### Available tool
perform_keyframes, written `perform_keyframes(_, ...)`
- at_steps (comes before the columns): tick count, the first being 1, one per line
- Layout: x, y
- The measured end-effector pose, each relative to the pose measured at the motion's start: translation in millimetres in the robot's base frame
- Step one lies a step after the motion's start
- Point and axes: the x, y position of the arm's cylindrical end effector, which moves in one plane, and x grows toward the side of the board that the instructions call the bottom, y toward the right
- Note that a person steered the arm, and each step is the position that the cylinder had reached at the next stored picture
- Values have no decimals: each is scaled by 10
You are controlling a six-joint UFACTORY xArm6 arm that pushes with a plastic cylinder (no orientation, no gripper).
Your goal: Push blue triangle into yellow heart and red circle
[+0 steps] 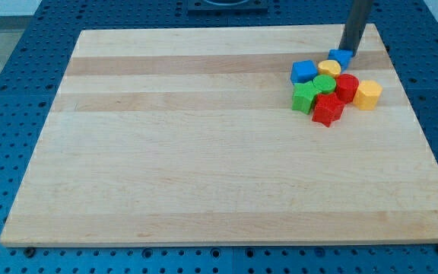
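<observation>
Wooden worktop [204, 152] on a blue pegboard [6, 114], blocks bunched near its top-right corner. No hand on this rig, just a dark rod; tip [349, 52] touching the blue triangle [340, 57] at the cluster's top. Just below the triangle: yellow heart [328, 68] and red circle [346, 87]. Left of the triangle, blue cube [304, 71]. Lower down, green blocks [310, 93], red star [327, 109]; yellow hexagon [368, 94] at the right.

You have a pale wooden board [204, 152] on blue pegboard [6, 114] — eight coloured blocks [329, 87] huddle by its upper-right corner.
</observation>
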Motion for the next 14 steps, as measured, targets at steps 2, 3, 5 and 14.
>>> perform_keyframes(2,137,6)
perform_keyframes(3,170,6)
perform_keyframes(5,-518,-38)
perform_keyframes(14,73,-85)
